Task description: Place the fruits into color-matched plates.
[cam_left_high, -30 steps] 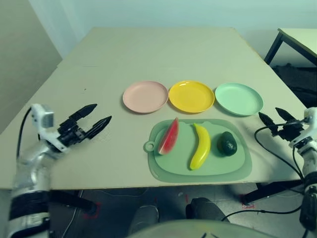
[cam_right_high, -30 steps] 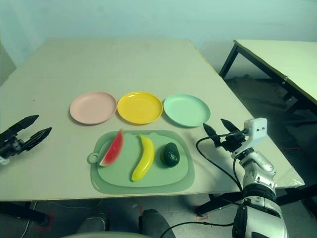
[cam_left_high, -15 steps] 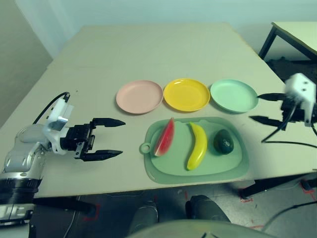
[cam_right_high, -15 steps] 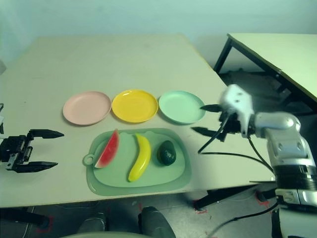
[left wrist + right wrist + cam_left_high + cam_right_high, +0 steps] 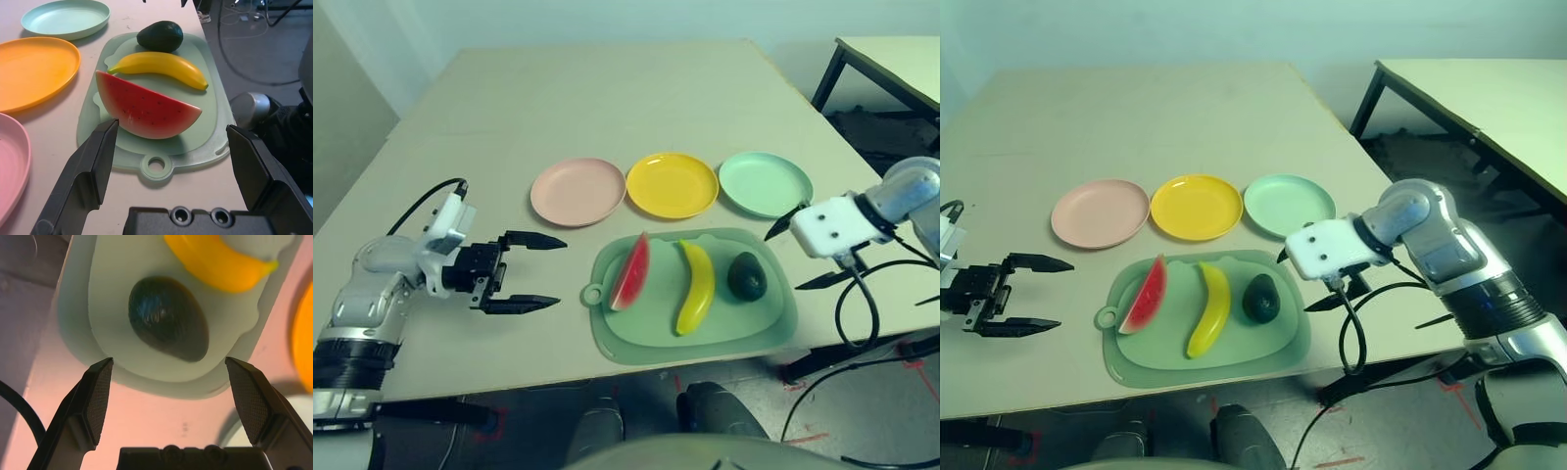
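A red watermelon wedge, a yellow banana and a dark green avocado lie side by side on the pale green cutting board. Behind the board stand the pink plate, the yellow plate and the mint green plate, all bare. My left gripper hovers open left of the board, facing the watermelon. My right gripper is open at the board's right end, just beside the avocado. Neither holds anything.
A black cable loops under my right arm near the table's right edge. A second table stands off to the right. Open tabletop stretches behind the plates and around my left arm.
My right arm swung in from the table's right edge to the board's right end by the avocado. My left gripper turned and reached toward the board, then held. The fruits stayed put.
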